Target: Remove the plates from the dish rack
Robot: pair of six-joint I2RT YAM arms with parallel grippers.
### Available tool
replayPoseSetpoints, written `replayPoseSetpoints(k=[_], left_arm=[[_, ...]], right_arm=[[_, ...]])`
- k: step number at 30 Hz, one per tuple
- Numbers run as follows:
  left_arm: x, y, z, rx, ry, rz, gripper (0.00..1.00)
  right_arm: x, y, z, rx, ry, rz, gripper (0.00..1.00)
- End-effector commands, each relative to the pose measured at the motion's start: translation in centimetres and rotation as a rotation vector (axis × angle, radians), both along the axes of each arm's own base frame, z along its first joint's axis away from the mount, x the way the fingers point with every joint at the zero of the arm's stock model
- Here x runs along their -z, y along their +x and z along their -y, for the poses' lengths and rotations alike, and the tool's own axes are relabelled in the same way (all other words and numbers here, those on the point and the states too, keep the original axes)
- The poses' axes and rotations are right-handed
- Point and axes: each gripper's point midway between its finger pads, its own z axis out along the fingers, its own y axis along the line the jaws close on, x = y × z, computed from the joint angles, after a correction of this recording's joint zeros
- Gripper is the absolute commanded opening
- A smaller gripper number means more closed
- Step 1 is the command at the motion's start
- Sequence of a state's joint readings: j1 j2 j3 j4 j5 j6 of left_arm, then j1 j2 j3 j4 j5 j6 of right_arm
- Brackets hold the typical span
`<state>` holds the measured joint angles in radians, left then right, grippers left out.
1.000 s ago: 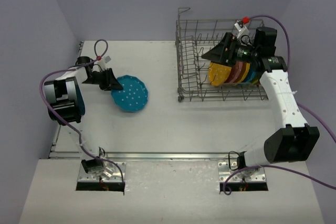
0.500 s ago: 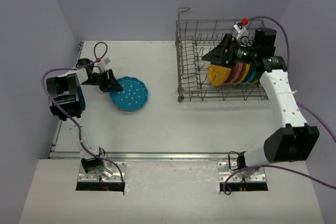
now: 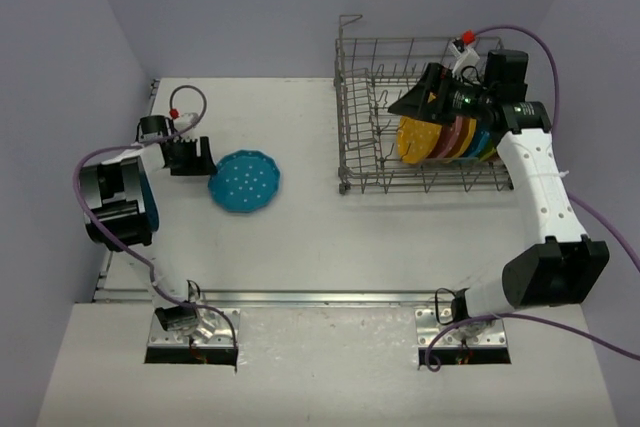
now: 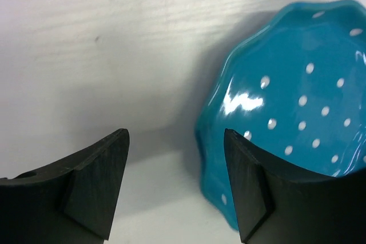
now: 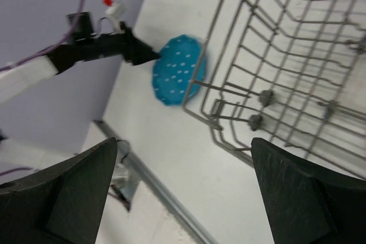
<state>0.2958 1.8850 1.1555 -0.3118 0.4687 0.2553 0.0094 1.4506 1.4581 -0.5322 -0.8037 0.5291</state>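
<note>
A teal-blue plate (image 3: 244,181) with white dots lies flat on the table left of centre. My left gripper (image 3: 203,158) is open just left of it. In the left wrist view the plate (image 4: 297,101) has its scalloped rim beside the right finger (image 4: 257,192), and the gripper (image 4: 174,181) holds nothing. The grey wire dish rack (image 3: 352,137) stands at the back right. It holds an orange-yellow plate (image 3: 418,139), a pink plate (image 3: 455,137) and more behind them, all on edge. My right gripper (image 3: 400,107) hangs open above the rack's middle, just left of those plates.
The right wrist view shows the rack's wires (image 5: 286,67), the teal plate (image 5: 178,68) and the left arm (image 5: 97,50) beyond it. A metal rail (image 3: 300,297) runs along the table's near edge. Purple walls close in the left, back and right.
My left gripper has opened, let go of the teal plate's left rim and drawn back to the left. The plate now lies flat. The right arm has barely moved.
</note>
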Motion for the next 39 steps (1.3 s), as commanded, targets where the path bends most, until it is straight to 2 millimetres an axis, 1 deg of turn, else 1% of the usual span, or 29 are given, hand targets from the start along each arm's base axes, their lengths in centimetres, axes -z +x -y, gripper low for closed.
replayPoseSetpoints(k=[1, 2, 3, 4, 5, 6, 9, 11, 12, 14, 15, 16, 18, 20, 24, 26, 30, 33, 35, 37, 38, 39], left_arm=[[-9.2, 2.0, -4.2, -0.098, 0.306, 0.3, 0.65], [-10.8, 1.9, -4.1, -0.11, 0.343, 0.34, 0.66], [-13.5, 1.7, -3.8, -0.091, 0.425, 0.419, 0.67], [-15.2, 1.6, -2.6, -0.064, 0.472, 0.481, 0.78], [-17.7, 1.2, -2.4, -0.066, 0.545, 0.55, 0.82], [-19.9, 0.7, -2.1, -0.065, 0.599, 0.606, 0.83], [-25.2, -1.1, 0.4, -0.047, 0.643, 0.753, 0.91], [-27.0, -1.6, 0.9, -0.049, 0.641, 0.8, 0.92], [-27.8, -2.0, 1.1, -0.055, 0.636, 0.818, 0.92], [-27.6, -2.6, 1.2, -0.052, 0.632, 0.811, 0.92], [-27.8, -2.9, 1.2, -0.054, 0.632, 0.816, 0.92], [-27.0, -3.1, 1.3, -0.044, 0.635, 0.801, 0.92], [-26.5, -3.6, 1.1, -0.042, 0.645, 0.792, 0.92], [-26.4, -4.1, 1.0, -0.044, 0.657, 0.794, 0.93], [-26.3, -4.4, 1.0, -0.047, 0.657, 0.79, 0.93], [-26.5, -4.5, 1.1, -0.049, 0.649, 0.794, 0.93], [-26.3, -4.3, 1.1, -0.051, 0.644, 0.788, 0.93], [-26.2, -4.3, 1.2, -0.046, 0.637, 0.786, 0.93], [-26.1, -4.4, 1.2, -0.044, 0.634, 0.785, 0.93], [-26.1, -4.4, 1.3, -0.046, 0.625, 0.784, 0.93], [-26.0, -4.4, 1.3, -0.045, 0.624, 0.781, 0.93], [-25.9, -4.4, 1.6, -0.042, 0.611, 0.781, 0.94]], right_arm=[[0.0, 2.9, 5.6, 0.214, -0.35, 0.131, 0.97], [0.5, 3.2, 6.6, 0.246, -0.404, 0.131, 0.96], [1.2, 3.7, 8.2, 0.293, -0.487, 0.135, 0.94], [2.1, 4.1, 9.2, 0.319, -0.546, 0.127, 0.91], [2.8, 4.4, 10.4, 0.351, -0.605, 0.121, 0.89], [3.3, 4.7, 11.4, 0.377, -0.65, 0.112, 0.88], [5.3, 5.7, 12.4, 0.398, -0.703, 0.064, 0.83], [6.2, 6.1, 12.3, 0.396, -0.696, 0.045, 0.78], [6.8, 6.4, 11.8, 0.395, -0.669, 0.031, 0.75], [7.7, 7.2, 11.5, 0.396, -0.651, 0.015, 0.7], [8.6, 7.6, 11.5, 0.398, -0.649, -0.008, 0.68], [8.9, 8.0, 11.5, 0.401, -0.651, -0.016, 0.68], [9.9, 8.9, 11.6, 0.411, -0.661, -0.032, 0.67], [11.0, 9.7, 11.9, 0.421, -0.69, -0.045, 0.68], [12.8, 10.8, 12.0, 0.438, -0.767, -0.055, 0.69], [13.8, 11.2, 11.5, 0.43, -0.793, -0.059, 0.7], [15.0, 11.7, 10.4, 0.401, -0.766, -0.081, 0.68], [15.2, 11.6, 9.4, 0.376, -0.719, -0.093, 0.62], [15.1, 11.4, 8.6, 0.35, -0.68, -0.092, 0.55], [14.4, 11.3, 8.1, 0.34, -0.65, -0.082, 0.47], [14.6, 11.2, 7.9, 0.336, -0.643, -0.085, 0.47], [13.9, 11.1, 7.8, 0.337, -0.634, -0.071, 0.36]])
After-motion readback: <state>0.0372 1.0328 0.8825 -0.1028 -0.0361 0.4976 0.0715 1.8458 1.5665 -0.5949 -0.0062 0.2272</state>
